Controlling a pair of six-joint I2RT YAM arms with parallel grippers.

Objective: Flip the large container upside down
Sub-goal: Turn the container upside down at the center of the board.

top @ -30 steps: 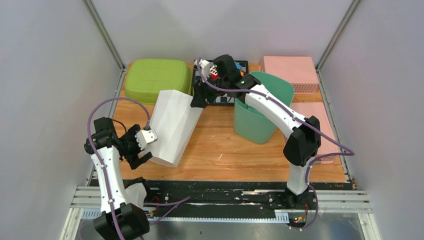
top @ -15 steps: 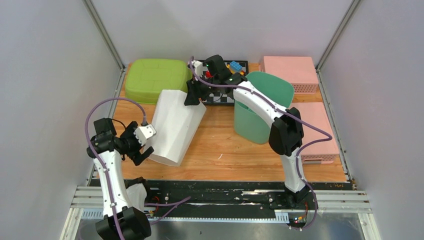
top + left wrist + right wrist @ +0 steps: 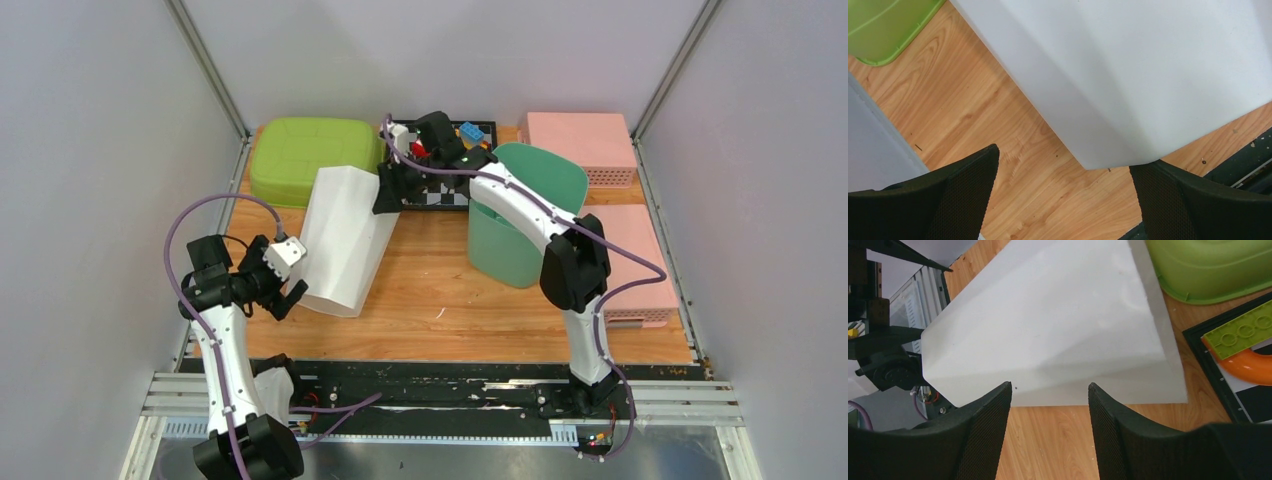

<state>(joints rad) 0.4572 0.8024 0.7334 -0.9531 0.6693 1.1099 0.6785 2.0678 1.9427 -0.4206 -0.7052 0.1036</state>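
Note:
The large container point(image 3: 345, 240) is a white faceted bin lying on the wooden table with its walls facing up and its far end near the green tub. In the right wrist view the large container point(image 3: 1048, 330) fills the upper frame. My right gripper point(image 3: 386, 193) hovers at its far right corner, open point(image 3: 1050, 386), with only bare wood between the fingers. My left gripper point(image 3: 288, 290) is at the near left corner, open wide point(image 3: 1064, 159). There the large container point(image 3: 1128, 75) has one corner between the fingers, and nothing is gripped.
A lime green tub point(image 3: 305, 155) lies upside down at the back left. A black tray point(image 3: 448, 195) with toy bricks sits behind the white bin. A teal bin point(image 3: 520, 225) stands right of centre, with pink boxes point(image 3: 585, 140) point(image 3: 640, 265) along the right side.
The white container shifted slightly toward the back of the table. My right gripper came down a little. My left gripper moved slightly toward the back of the table.

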